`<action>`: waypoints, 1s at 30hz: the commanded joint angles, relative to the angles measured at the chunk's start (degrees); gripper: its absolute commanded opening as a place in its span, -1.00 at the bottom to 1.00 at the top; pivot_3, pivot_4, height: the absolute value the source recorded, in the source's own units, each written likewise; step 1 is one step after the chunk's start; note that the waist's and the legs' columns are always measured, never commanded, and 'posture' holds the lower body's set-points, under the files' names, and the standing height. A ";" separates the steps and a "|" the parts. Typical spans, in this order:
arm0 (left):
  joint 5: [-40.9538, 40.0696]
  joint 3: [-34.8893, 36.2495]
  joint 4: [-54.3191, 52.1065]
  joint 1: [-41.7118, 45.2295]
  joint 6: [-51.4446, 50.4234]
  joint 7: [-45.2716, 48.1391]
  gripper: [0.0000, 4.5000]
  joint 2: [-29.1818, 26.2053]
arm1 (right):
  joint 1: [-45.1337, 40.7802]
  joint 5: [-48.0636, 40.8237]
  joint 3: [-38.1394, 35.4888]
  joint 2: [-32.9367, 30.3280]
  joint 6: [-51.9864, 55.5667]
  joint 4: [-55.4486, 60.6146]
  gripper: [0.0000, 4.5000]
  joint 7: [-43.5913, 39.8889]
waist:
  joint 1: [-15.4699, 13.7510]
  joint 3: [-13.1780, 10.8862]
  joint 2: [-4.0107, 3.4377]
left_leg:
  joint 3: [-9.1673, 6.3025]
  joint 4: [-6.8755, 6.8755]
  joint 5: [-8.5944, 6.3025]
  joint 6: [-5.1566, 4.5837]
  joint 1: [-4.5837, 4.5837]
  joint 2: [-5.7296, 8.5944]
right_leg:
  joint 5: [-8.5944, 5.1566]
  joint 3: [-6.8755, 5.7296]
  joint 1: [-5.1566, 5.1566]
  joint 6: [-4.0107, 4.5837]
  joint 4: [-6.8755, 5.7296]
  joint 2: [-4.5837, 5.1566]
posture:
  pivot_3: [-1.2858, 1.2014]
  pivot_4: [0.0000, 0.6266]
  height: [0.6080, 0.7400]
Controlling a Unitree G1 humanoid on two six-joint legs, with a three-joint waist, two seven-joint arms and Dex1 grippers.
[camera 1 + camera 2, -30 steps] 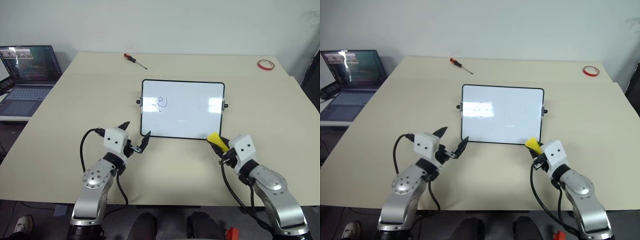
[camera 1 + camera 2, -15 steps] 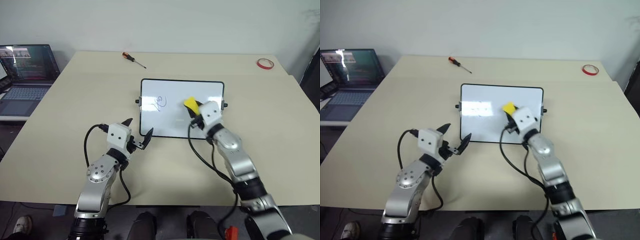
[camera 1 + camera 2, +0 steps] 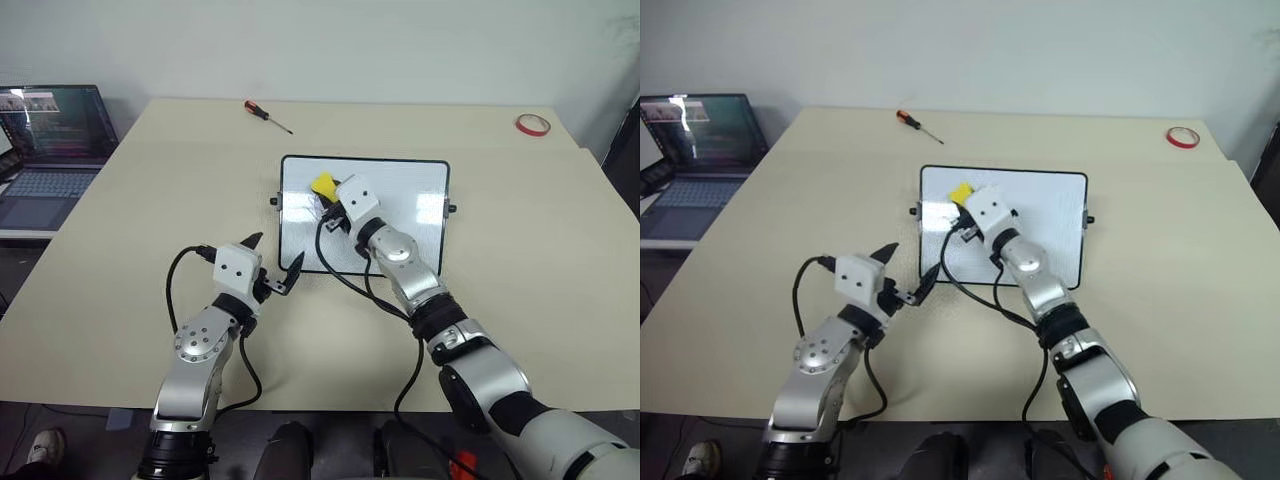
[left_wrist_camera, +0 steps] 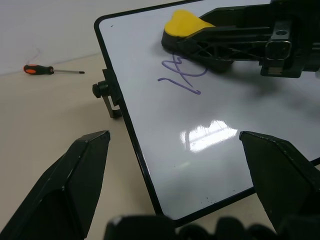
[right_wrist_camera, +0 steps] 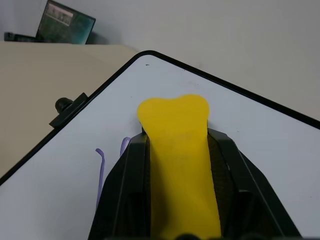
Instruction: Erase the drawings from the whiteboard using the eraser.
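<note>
Your eraser [image 3: 323, 185] sits in the upper left part of the whiteboard [image 3: 420, 180], which stands tilted at the centre of the head views. The right gripper [image 3: 331, 202] is clenched on it, one black finger along each long side. In the right wrist view the yellow block's tip sticks out past the fingertips, over the board's corner region. Its long axis follows the gripper's own line, running up and to the left in the head view, toward the board's upper left corner.

The drawings [image 4: 181, 79], a blue scribble, lie just beside and partly under the gripper in the left wrist view. That puts you at the start of the wiping step: the eraser is carried to the mark, but the scribble is not yet erased. Whether the felt underside touches the board cannot be told from here.

Next, you need to press the felt flat onto the glossy surface and sweep it across the scribble, then back again.

Your left gripper [image 3: 272, 267] hangs released, fingers spread, near the board's lower left corner, touching nothing. You could use it to steady the frame, since the board may slide under the wipe.
</note>
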State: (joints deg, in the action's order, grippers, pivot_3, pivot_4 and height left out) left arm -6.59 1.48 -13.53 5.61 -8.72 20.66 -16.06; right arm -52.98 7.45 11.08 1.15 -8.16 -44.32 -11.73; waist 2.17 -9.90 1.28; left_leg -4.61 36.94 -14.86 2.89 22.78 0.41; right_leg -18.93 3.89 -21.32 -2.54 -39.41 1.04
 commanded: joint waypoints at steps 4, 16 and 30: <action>0.18 -0.74 -3.06 0.21 0.65 -0.74 1.00 0.75 | 4.27 1.76 2.18 1.44 6.30 2.78 -0.47 -0.48 | 0.08 0.04 0.01 | -0.02 0.03 0.02 0.00 -0.15 0.01 | 0.00 0.00 0.03 0.00 -0.30 0.00 | 0.03 -0.52 1.00; -0.09 -0.04 -2.07 1.53 0.48 -0.48 1.00 0.02 | 7.20 2.58 3.55 0.58 9.45 8.71 -0.47 -3.05 | 0.81 0.06 0.00 | -0.02 0.05 0.04 0.02 -0.33 0.02 | 0.00 0.02 0.13 0.00 -0.49 -0.02 | 0.03 -0.52 1.00; -0.23 -0.71 -1.76 2.15 0.27 -0.14 1.00 0.23 | -0.31 1.95 -0.73 2.80 1.08 0.03 -0.47 8.51 | 0.52 0.06 0.00 | -0.03 0.03 0.08 0.07 -0.28 0.03 | 0.00 0.02 0.08 0.01 -0.50 -0.02 | 0.03 -0.52 1.00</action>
State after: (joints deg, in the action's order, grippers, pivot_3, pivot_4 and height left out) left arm -6.48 0.59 -13.92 7.08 -8.77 20.63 -15.78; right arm -52.45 9.90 11.29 3.51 -6.40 -44.15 -3.51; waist 2.69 -9.84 1.28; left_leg -4.64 36.98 -14.77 2.96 22.50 0.44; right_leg -18.93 3.91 -21.24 -2.53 -39.91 1.02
